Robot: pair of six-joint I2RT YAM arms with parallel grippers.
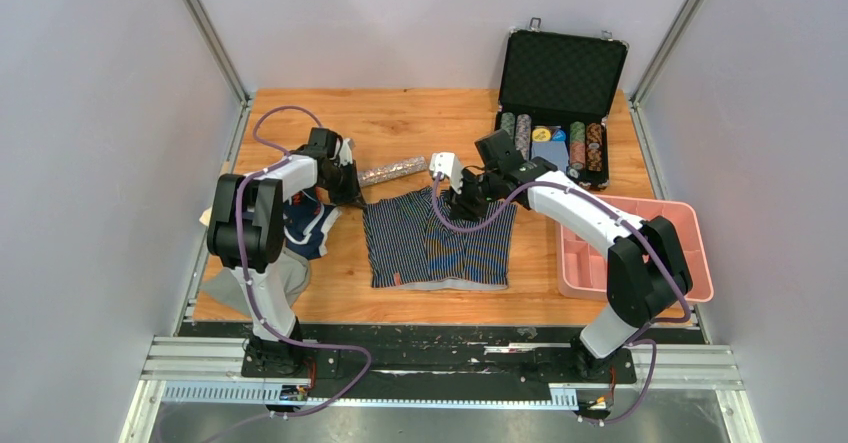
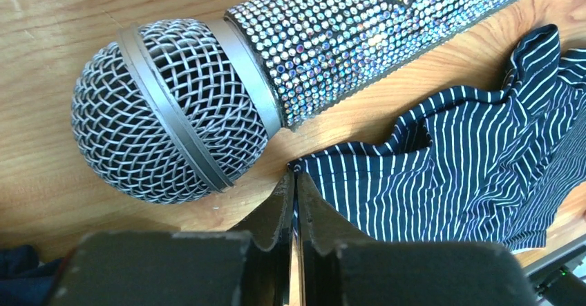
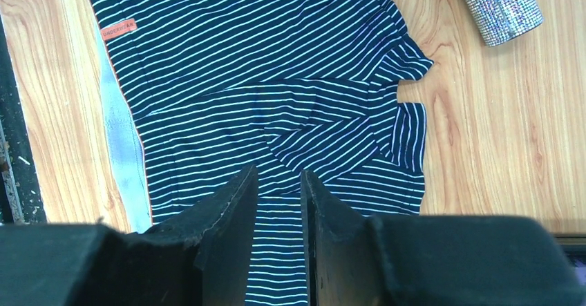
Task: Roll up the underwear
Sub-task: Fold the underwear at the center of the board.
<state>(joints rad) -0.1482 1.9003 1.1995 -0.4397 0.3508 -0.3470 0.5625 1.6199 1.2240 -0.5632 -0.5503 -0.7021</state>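
Wooden counter: the striped underwear lies spread mid-counter. We see the left gripper closed on its corner, beside the microphone. The right gripper has its jaws slightly apart over the cloth, and it isn't pinching. The navy underwear is half hidden behind the left arm.

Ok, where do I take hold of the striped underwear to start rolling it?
At the two far leg hems, from above: the striped underwear lies mostly flat, waistband on the near side. The left hand pinches the far-left corner; the right hand sits over the other leg.
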